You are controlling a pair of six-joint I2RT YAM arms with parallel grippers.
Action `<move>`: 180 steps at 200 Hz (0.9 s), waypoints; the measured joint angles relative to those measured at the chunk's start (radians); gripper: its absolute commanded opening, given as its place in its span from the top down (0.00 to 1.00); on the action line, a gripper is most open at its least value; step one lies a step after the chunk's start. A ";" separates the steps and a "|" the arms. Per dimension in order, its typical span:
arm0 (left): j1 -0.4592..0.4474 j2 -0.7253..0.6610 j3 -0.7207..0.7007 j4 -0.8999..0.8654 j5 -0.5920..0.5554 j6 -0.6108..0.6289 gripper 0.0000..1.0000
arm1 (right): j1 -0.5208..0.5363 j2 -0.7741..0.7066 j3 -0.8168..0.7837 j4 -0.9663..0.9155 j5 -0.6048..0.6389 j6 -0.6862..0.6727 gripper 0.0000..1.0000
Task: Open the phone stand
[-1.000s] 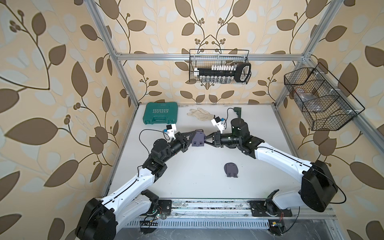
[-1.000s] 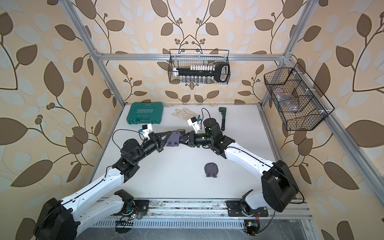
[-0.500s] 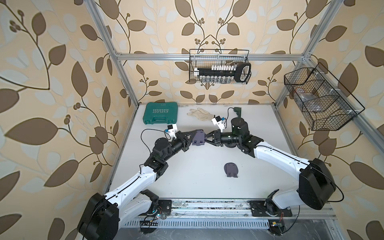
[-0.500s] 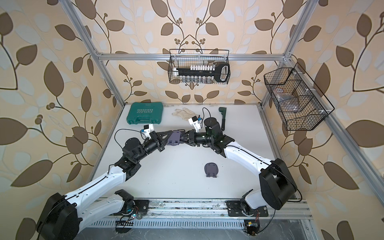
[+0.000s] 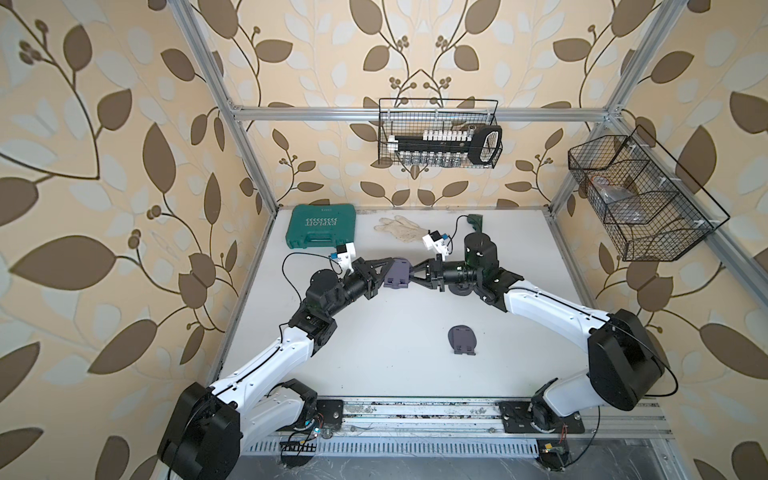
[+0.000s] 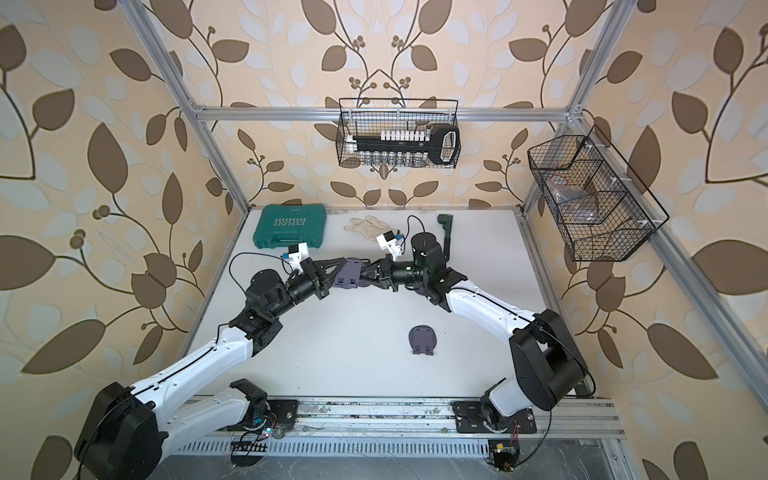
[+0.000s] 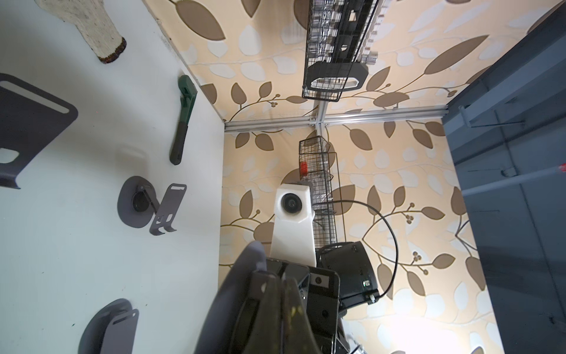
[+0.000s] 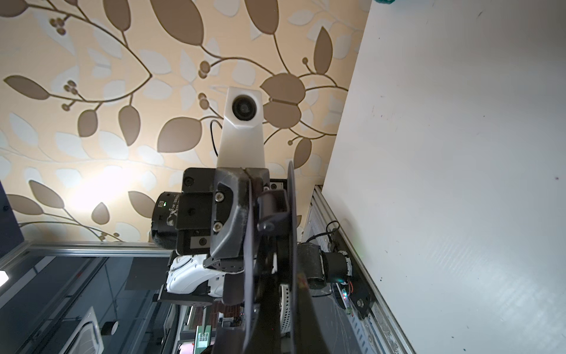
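Inside, leaf-patterned walls enclose a white table under the held phone stand.

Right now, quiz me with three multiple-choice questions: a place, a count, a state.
1. Where is the green case? A) far left corner of the table B) the front edge C) under the right arm
2. How many wire baskets hang on the walls? A) one B) two C) four
3. The phone stand between the arms is A) lying on the table B) clamped by the left gripper and right gripper C) untouched
Answers: 1 A, it lies by the back wall, left. 2 B, one per wall, back and right. 3 B, both shut on it from opposite sides.
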 measured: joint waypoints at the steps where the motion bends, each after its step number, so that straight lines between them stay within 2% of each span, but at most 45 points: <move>1: 0.000 0.000 0.002 -0.003 0.002 0.005 1.00 | 0.000 0.002 -0.002 0.004 -0.003 0.003 1.00; 41: 0.000 0.000 0.064 -0.110 0.056 0.113 1.00 | -0.010 0.020 -0.042 0.089 -0.079 0.029 1.00; 63: 0.000 0.014 0.082 -0.109 0.093 0.134 1.00 | -0.010 0.022 -0.062 0.108 -0.103 0.027 1.00; 113: -0.008 0.093 0.099 0.010 0.177 0.135 1.00 | 0.002 0.070 -0.135 0.210 -0.135 0.065 1.00; 180: -0.010 0.126 0.097 0.124 0.181 0.167 1.00 | 0.003 0.109 -0.194 0.442 -0.134 0.202 1.00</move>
